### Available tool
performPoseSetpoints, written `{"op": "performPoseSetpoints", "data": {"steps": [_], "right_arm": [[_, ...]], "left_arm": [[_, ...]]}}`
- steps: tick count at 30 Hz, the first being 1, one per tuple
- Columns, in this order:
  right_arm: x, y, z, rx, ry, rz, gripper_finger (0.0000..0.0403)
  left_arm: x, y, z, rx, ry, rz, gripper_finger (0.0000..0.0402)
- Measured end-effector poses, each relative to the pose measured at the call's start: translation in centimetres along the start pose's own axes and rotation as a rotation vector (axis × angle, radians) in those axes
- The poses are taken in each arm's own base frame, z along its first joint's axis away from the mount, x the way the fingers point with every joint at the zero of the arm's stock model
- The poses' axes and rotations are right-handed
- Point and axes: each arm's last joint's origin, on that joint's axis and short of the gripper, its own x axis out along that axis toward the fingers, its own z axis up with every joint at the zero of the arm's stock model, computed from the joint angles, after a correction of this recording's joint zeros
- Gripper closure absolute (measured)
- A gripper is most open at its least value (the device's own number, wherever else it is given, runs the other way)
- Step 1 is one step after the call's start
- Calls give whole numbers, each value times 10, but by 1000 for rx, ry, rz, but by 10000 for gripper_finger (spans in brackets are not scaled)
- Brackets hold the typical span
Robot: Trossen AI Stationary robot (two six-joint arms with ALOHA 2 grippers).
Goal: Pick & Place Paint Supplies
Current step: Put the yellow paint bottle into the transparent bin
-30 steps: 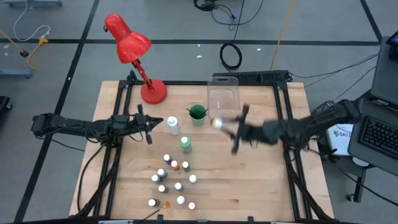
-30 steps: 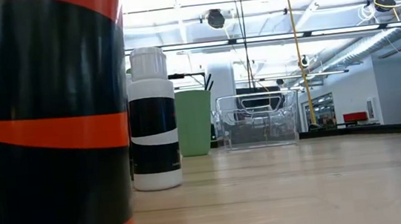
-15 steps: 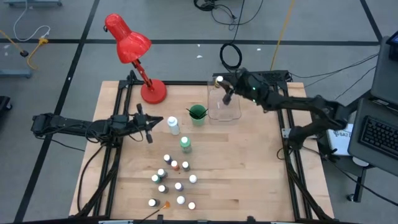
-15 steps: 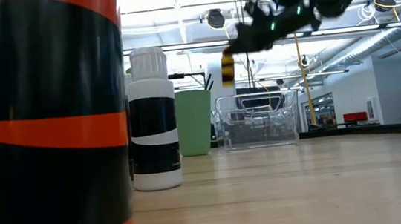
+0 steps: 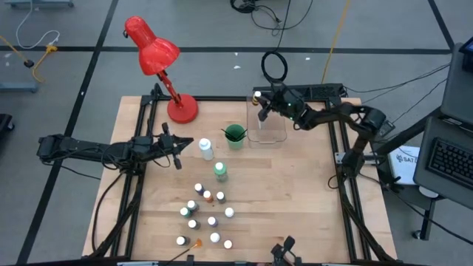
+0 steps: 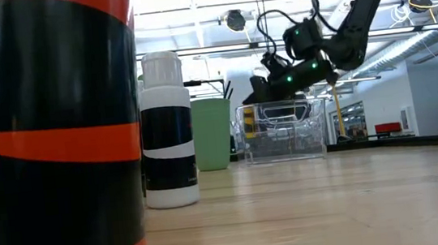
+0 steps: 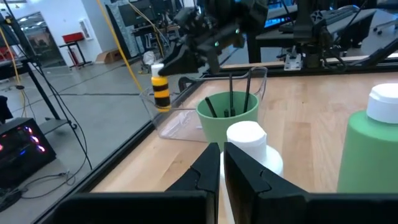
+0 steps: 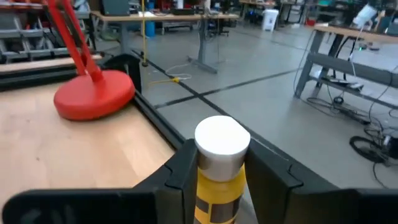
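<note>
1. Right gripper [image 8: 214,180]: jaws pinching a small yellow-and-black banded bottle [image 8: 219,168] with a white cap, bottle upright, a finger on each side of it.
2. High view: right gripper [image 5: 263,106] sits above the far edge of the clear bin [image 5: 267,127], at the far side of the desk [image 5: 295,199]. Low view: yellow-banded bottle [image 6: 249,122] hangs at the bin's [image 6: 282,132] rim level, near its left wall.
3. Left gripper [image 7: 221,163]: jaws pressed together, nothing between them, hovering well above the left part of the desk just short of the white tall bottle [image 5: 205,149].
4. Green cup [image 5: 235,134] with dark-handled brushes stands just beside the bin, on its left.
5. Green tall bottle [image 5: 220,171] stands near the white one, toward the desk's middle.
6. Cluster of tiny white-capped bottles [image 5: 206,216] stands on the near half of the desk, well apart from the bin.
7. Red lamp [image 5: 155,55], its base on the desk's far left corner.
</note>
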Motion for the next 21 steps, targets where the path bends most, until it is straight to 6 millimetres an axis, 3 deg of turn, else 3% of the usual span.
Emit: {"op": "performPoseSetpoints", "data": {"steps": [10,21], "right_arm": [[16,-4,-7,0,63,-6,306],[16,-3,-13,1,133,-29,301]], "left_arm": [[0,0,0,-3,-1,0,376],[0,1,4,1,-39,8,376]]}}
